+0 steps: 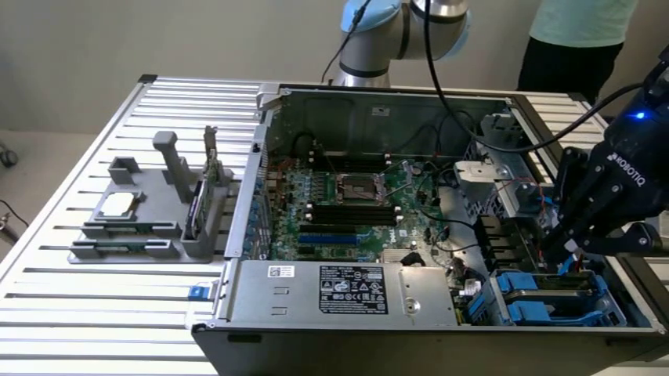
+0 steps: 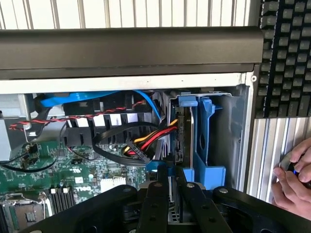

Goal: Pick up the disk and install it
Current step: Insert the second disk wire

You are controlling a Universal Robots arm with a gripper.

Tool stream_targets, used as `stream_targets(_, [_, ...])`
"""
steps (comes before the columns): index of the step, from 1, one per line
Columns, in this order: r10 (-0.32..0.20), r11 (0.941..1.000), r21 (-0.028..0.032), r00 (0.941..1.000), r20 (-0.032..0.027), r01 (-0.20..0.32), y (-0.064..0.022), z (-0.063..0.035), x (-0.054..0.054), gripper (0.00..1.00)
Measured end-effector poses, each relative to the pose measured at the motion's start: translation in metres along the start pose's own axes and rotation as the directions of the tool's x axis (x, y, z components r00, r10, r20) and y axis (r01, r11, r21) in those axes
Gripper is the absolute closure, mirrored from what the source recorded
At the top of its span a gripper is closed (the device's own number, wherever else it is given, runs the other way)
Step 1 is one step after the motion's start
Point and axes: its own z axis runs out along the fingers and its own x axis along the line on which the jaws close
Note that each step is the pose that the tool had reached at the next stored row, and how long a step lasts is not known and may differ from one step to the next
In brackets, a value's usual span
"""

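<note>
Exterior view, left to right: a grey parts holder (image 1: 146, 215) on the slatted bench (image 1: 63, 313), the open computer case (image 1: 418, 235) with its motherboard (image 1: 345, 207), and the gripper (image 1: 573, 251) lowered over the drive bay at the case's right end. In the wrist view the fingers (image 2: 155, 204) are beside the disk (image 2: 187, 141), its blue carrier standing edgewise in the bay; a person's hand (image 2: 291, 182) rests beside a keyboard (image 2: 286, 58)

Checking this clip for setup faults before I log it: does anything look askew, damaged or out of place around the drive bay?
Nothing stands out. The gripper sits over the blue drive bay at the computer case corner, beside the disk, which stands on edge in its carrier. A person's hand rests beside the case.
</note>
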Motion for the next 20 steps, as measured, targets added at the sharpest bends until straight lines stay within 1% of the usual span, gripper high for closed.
stream_targets(2, [0.0,1.0,0.0011,1.0,-0.0001,0.0,0.0007,0.0018,-0.002,0.84])
stream_targets(7, [-0.002,1.0,0.0014,1.0,-0.0004,0.002,0.0025,0.0064,-0.008,0.84])
stream_targets(11, [-0.004,1.0,0.0015,1.0,-0.0019,0.004,0.0058,0.009,-0.009,0.84])
stream_targets(16, [-0.007,1.0,0.0014,1.0,-0.0053,0.007,0.0068,0.0134,-0.01,0.84])
stream_targets(20, [-0.011,0.9999,0.0012,0.9999,-0.0073,0.011,0.008,0.0146,-0.01,0.84])
